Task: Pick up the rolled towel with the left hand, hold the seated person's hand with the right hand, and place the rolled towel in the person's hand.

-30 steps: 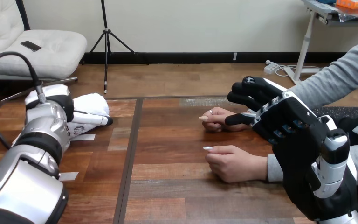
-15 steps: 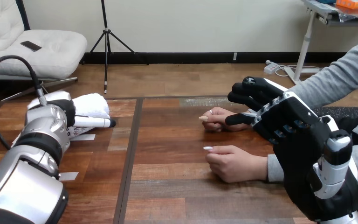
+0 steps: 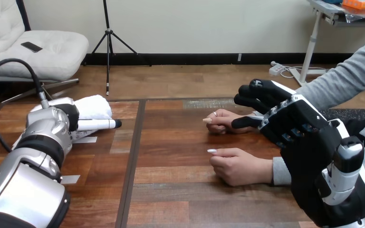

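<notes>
While lying flat on the tabletop [image 3: 195, 190] at the far left, close to the far edge: rolled towel [image 3: 94, 105], white. Long axis about left to right across the view, rounded right end pointing toward the dark seam [image 3: 132, 156] and the person's side. Left end hidden behind the left hand [image 3: 66, 116].

Left hand just at the near side of the towel, white back shell up, silver forearm from the lower left corner. Visible finger [image 3: 97, 124] stretched straight to the right along the towel's near side, tip past the towel's right end. Touching or only beside, cannot tell. Not closed round anything; towel not grasped and not lifted.

Right hand [image 3: 290, 126] up at the right, over the person's farther hand [image 3: 221, 121]. Fingers [image 3: 254, 92] half bent and spread, above and beyond that hand. One finger pointing left across its wrist end. No closing round the hand or wrist to be seen, so released, nothing held.

Farther hand resting on the wood, fingertips to the left. Person's nearer hand [image 3: 240, 166] also on the wood, loosely closed, one finger pointing left, apart from both robot hands.

Little room behind the towel before the far edge. Wide bare wood between the towel and the person's hands, across the seam. Two small white labels [image 3: 83, 139] on the wood beside the left forearm, on the near side of the towel.
</notes>
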### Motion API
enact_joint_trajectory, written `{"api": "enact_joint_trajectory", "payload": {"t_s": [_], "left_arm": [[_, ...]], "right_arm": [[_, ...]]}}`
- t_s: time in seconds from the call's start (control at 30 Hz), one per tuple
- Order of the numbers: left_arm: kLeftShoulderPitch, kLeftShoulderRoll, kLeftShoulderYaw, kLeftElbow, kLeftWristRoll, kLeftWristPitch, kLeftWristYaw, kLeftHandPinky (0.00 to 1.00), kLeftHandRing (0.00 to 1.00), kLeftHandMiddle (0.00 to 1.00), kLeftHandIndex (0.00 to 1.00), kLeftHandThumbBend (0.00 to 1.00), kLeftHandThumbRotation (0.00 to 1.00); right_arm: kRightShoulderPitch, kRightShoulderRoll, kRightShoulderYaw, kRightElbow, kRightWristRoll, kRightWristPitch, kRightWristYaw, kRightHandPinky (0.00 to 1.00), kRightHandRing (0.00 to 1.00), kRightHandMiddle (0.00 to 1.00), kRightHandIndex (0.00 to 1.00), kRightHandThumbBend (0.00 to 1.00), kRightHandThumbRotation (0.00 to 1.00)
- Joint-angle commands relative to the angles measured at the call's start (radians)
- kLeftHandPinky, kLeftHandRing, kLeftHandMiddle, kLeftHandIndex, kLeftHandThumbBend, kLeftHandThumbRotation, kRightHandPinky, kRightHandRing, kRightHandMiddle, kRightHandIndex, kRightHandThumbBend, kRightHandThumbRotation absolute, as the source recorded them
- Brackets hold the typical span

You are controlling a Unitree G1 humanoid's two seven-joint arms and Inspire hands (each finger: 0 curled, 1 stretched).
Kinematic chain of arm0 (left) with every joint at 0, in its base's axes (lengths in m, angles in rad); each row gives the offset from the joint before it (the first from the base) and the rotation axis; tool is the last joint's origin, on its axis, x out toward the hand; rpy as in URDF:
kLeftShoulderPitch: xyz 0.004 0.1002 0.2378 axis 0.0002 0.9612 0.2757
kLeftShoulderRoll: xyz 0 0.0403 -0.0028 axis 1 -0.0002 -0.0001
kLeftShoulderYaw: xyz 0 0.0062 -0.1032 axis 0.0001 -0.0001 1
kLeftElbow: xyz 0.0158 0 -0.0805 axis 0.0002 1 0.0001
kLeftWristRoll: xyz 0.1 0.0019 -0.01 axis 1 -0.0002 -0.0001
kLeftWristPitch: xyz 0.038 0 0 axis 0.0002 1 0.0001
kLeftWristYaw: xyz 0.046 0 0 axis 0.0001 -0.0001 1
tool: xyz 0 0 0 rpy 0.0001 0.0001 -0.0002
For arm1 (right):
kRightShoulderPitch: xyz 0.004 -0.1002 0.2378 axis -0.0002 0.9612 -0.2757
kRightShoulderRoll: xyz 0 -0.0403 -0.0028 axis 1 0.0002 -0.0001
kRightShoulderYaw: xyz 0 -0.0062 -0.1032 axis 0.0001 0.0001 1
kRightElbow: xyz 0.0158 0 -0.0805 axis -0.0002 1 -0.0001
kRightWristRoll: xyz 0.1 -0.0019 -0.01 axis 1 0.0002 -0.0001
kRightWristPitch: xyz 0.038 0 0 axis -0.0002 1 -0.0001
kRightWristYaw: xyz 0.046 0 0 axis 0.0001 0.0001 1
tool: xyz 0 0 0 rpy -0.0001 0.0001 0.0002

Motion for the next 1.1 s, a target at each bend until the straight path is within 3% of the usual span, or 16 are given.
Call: {"api": "enact_joint_trajectory", "payload": {"t_s": [0.0,0.5,1.07], "left_arm": [[-0.036,-0.015,0.007,-0.008,-0.011,-0.010,-0.026,0.76,0.92,0.96,0.93,0.96,1.00],[-0.024,-0.015,0.010,-0.010,-0.019,-0.028,-0.043,0.78,0.92,0.95,0.91,0.90,1.00],[-0.005,-0.019,0.013,-0.011,-0.024,-0.043,-0.059,0.85,0.96,0.98,0.95,0.91,1.00]], "right_arm": [[-0.023,0.007,-0.008,-0.051,-0.001,-0.021,-0.012,0.65,0.81,0.81,0.78,0.91,0.97],[-0.020,0.004,-0.005,-0.057,-0.008,-0.021,-0.017,0.64,0.81,0.81,0.78,0.90,0.98],[-0.024,0.005,0.001,-0.054,-0.006,-0.018,-0.020,0.64,0.82,0.81,0.79,0.89,0.97]]}}
